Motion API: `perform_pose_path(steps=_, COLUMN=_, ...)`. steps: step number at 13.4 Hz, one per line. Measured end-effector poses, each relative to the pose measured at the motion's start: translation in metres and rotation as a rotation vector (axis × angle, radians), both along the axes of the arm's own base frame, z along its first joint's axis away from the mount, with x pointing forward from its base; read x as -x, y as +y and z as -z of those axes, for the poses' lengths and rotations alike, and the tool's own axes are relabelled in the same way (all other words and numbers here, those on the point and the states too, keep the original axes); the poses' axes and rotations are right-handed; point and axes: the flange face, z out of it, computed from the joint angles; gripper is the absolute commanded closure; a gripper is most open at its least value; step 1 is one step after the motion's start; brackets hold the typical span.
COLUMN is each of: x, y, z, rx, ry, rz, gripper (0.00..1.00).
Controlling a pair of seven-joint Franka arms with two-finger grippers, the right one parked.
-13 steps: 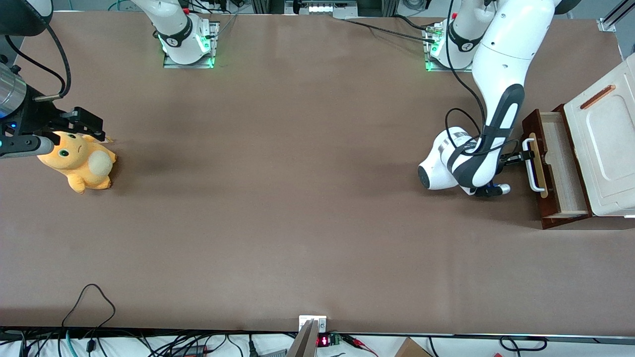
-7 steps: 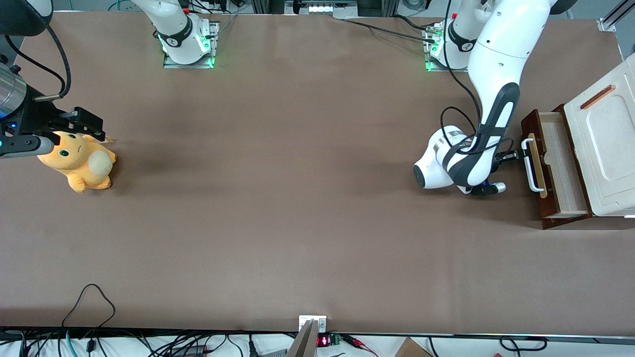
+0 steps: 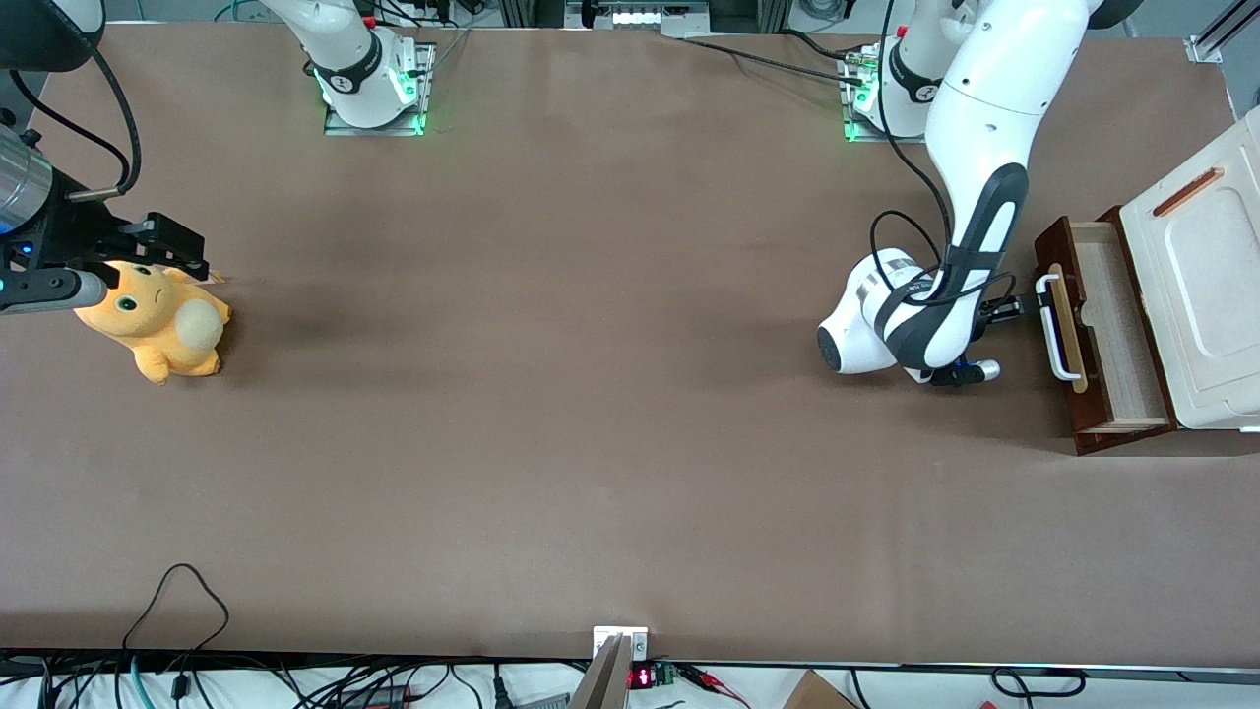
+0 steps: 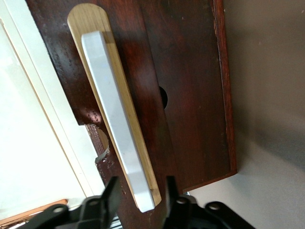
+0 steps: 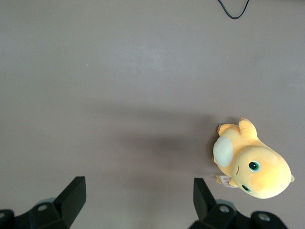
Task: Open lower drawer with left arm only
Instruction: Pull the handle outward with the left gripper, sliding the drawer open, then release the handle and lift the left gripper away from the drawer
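Note:
The lower drawer (image 3: 1075, 414) stands pulled out of the white cabinet (image 3: 1206, 315), its pale wood inside showing. Its dark red-brown front (image 4: 190, 95) carries a white bar handle (image 3: 1055, 330) (image 4: 114, 114) on a pale wood strip. The left arm (image 3: 984, 108) reaches down in front of the drawer. Its black gripper (image 3: 1016, 307) (image 4: 142, 183) is open and hangs a short way in front of the handle, not touching it. In the left wrist view one end of the handle lies between the two black fingers (image 4: 112, 193), with a gap on each side.
The cabinet sits at the working arm's end of the table, with an orange-brown strip (image 3: 1186, 192) on its top panel. An orange plush toy (image 3: 162, 325) (image 5: 252, 164) lies at the parked arm's end. Brown table surface (image 3: 591, 394) stretches between them.
The gripper has let go of the white handle and drawn back slightly from the drawer front toward the parked arm's end. The drawer has stayed pulled out.

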Motion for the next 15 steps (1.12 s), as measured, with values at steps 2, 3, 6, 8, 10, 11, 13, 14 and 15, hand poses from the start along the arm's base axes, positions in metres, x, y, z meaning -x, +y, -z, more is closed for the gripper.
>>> perform_pose_path(steps=2, x=-0.007, y=-0.002, z=-0.006, rx=0.020, ry=-0.015, rz=-0.018, gripper=0.00)
perform_pose_path(steps=3, x=-0.016, y=-0.005, z=-0.016, rx=0.056, ry=-0.029, rz=-0.051, gripper=0.00)
perform_pose_path(steps=6, x=-0.057, y=-0.011, z=-0.075, rx=0.223, ry=-0.079, rz=-0.144, gripper=0.00)
perform_pose_path(steps=8, x=-0.076, y=-0.009, z=-0.117, rx=0.331, ry=-0.113, rz=-0.190, gripper=0.00)
perform_pose_path(steps=10, x=-0.088, y=-0.005, z=-0.151, rx=0.432, ry=-0.135, rz=-0.224, gripper=0.00)
perform_pose_path(steps=11, x=-0.093, y=-0.001, z=-0.169, rx=0.488, ry=-0.143, rz=-0.240, gripper=0.00)
perform_pose_path(steps=13, x=-0.098, y=0.016, z=-0.206, rx=0.603, ry=-0.147, rz=-0.267, gripper=0.00)
perform_pose_path(steps=14, x=-0.098, y=0.028, z=-0.226, rx=0.665, ry=-0.144, rz=-0.274, gripper=0.00)
perform_pose_path(steps=15, x=-0.097, y=0.039, z=-0.245, rx=0.726, ry=-0.139, rz=-0.275, gripper=0.00)
